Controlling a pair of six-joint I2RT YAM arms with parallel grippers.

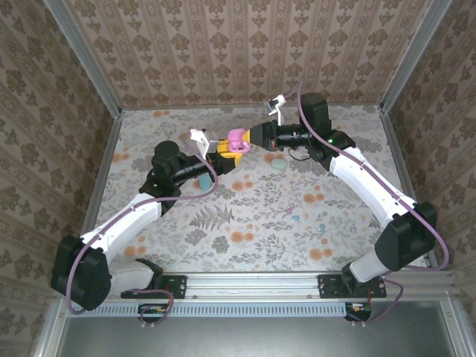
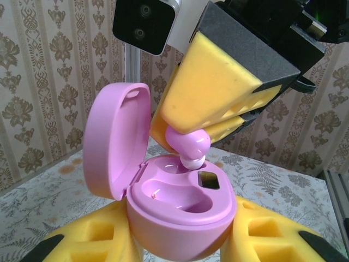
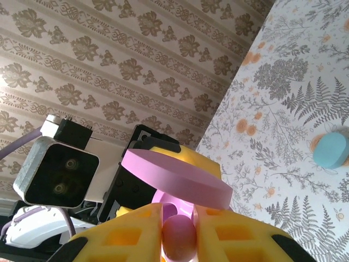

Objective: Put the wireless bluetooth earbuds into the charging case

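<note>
— While the pink charging case [image 2: 180, 218] is gripped in the left pincer [image 1: 225, 155], its lid [image 2: 112, 136] swung up, how much is counted as done?

— Little is finished. A pink earbud [image 2: 188, 144] is clamped in the right pincer [image 1: 251, 135] and held at the mouth of one socket, but it is not yet seated. The other cradle [image 2: 174, 196] is seen bare.

— And what is left?

— This bud is to be pressed home and released, it is judged, and a second is needed. Tiny buds [image 1: 295, 219] are scattered on the worktop [image 1: 245, 238], well apart from the case.

A rigged lab booth: wallpaper-lined walls [image 1: 223, 44], aluminium frame posts [image 1: 83, 56], floral tabletop [image 1: 245, 216].
</note>
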